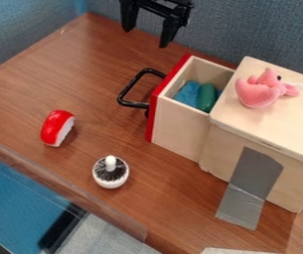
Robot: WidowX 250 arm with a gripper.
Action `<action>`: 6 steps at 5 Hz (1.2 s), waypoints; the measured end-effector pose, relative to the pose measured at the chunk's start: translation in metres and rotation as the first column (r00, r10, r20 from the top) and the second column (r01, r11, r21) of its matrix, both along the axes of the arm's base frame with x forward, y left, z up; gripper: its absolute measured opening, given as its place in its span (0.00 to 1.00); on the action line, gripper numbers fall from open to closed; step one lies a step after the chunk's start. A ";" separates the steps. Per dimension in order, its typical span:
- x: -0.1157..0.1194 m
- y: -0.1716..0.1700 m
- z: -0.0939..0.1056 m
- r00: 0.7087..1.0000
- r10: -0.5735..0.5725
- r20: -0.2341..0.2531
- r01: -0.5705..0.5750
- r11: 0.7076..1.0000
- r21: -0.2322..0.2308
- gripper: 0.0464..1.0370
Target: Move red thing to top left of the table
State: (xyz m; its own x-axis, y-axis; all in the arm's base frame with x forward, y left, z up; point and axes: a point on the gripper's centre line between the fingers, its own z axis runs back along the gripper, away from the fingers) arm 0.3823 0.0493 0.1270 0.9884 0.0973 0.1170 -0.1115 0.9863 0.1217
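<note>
Red thing [57, 127]: being supported by the table [94, 74] at the left, unheld.
Its glossy, curved red cap and white side are being exposed; a bristled white round brush [111, 176] is being supported nearby. The gripper [145, 37] is being held aloft at the top, fingers wide apart, presumably for grasp clearance. Blue cloth [188, 93] and a smooth green object [207, 96] are being contained by the open wooden drawer [178, 126]. The cabinet [299, 131] is apparently being anchored by grey tape [243, 198]; a pink plush toy [257, 94] is being borne on top.
</note>
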 end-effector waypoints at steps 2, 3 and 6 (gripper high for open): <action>-0.038 0.020 -0.042 0.993 0.039 -0.115 -0.043 0.999 -0.033 0.96; -0.062 0.039 -0.039 0.994 0.066 -0.091 -0.070 0.997 -0.035 0.96; -0.114 0.063 -0.077 0.992 0.083 -0.096 -0.083 0.997 0.009 0.96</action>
